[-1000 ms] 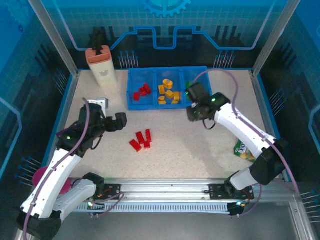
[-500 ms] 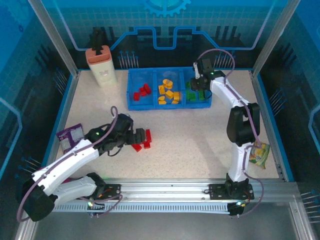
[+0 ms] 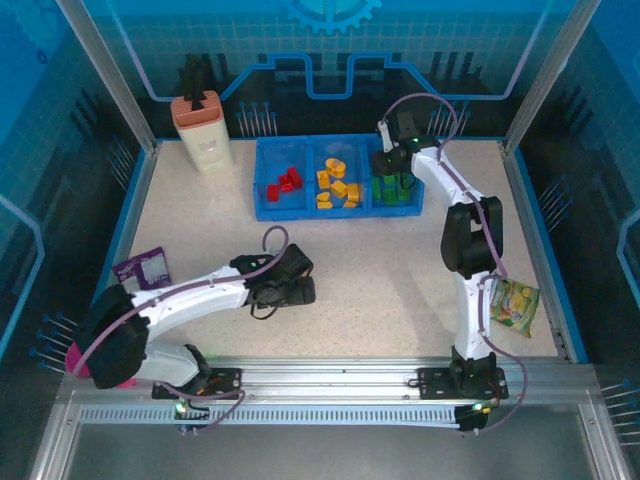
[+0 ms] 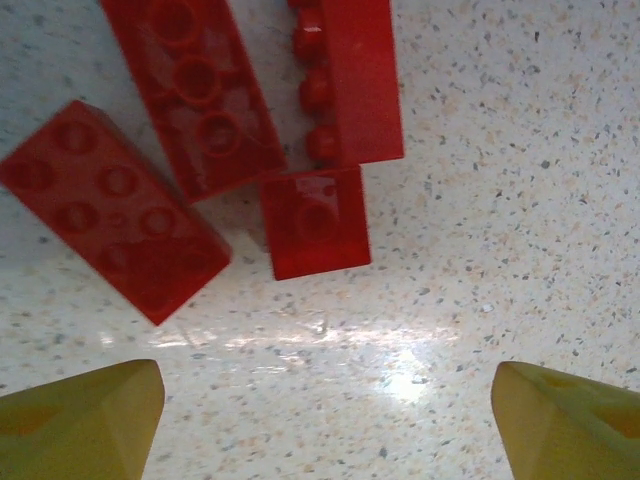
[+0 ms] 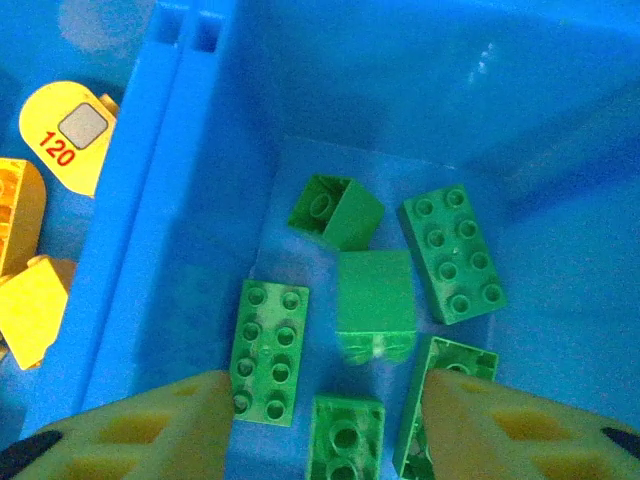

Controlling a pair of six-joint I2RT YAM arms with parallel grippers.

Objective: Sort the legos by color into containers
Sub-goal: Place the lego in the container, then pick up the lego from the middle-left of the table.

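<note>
Since the earlier frame the left gripper (image 3: 295, 285) has been carried to the right, over the loose red bricks (image 4: 190, 90), which are now covered by it in the top view. The speckled pale table (image 3: 380, 270) is bounded by a metal rail at its near edge and enclosed by blue panelled walls. A purple packet (image 3: 140, 270) is seen near the left edge and a yellow-green snack bag (image 3: 512, 303) near the right edge.

In the left wrist view four red bricks are seen lying close together on the table (studs up on only one). They lie just ahead of the fingertips (image 4: 80, 420), which are spread wide with nothing between them.

Farther back, the blue tray (image 3: 300, 212) is set toward the rear of the table. Red pieces (image 3: 283, 185) are held in its left compartment, yellow pieces (image 3: 338, 185) in the middle and green bricks (image 5: 268, 350) in the right. The right gripper (image 3: 392, 172) is held above the green compartment, its jaws parted and empty. A beige bottle (image 3: 203, 130) is stood at the far left. The right gripper's place is changed from the earlier frame.
</note>
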